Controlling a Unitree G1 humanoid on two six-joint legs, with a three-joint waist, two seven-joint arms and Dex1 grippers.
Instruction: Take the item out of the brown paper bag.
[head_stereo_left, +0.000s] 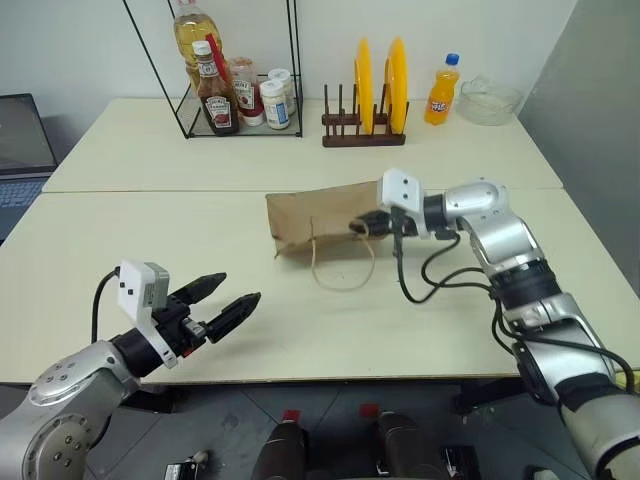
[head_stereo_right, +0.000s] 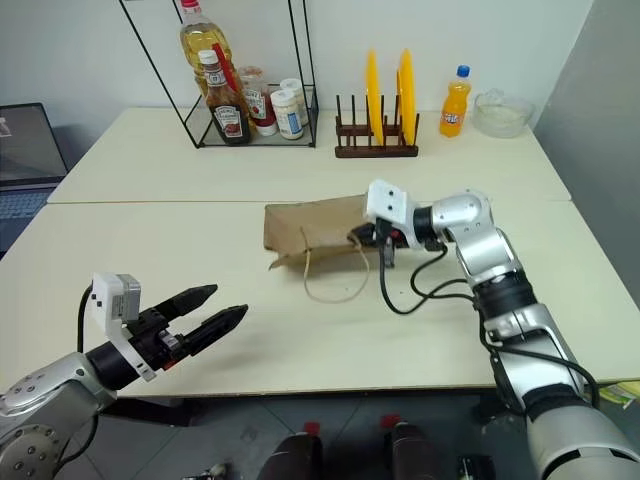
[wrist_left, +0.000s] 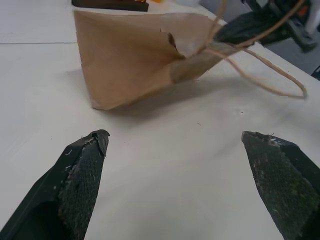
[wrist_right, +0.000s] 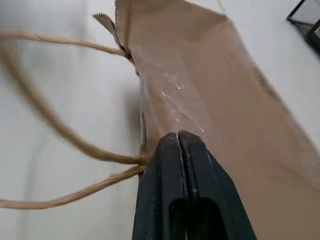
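Observation:
The brown paper bag lies on its side in the middle of the table, its mouth turned toward the front edge. One twisted loop handle trails onto the table in front of it. My right gripper is at the mouth, shut on the bag's rim where the handles join, and that end is slightly raised. The item is hidden; I cannot see inside the bag. My left gripper hangs open over the near left part of the table, pointing at the bag and well short of it.
At the back stand a wire rack with ketchup and other bottles, a wooden rack with two yellow plates, an orange soda bottle and a glass bowl. A laptop sits at far left.

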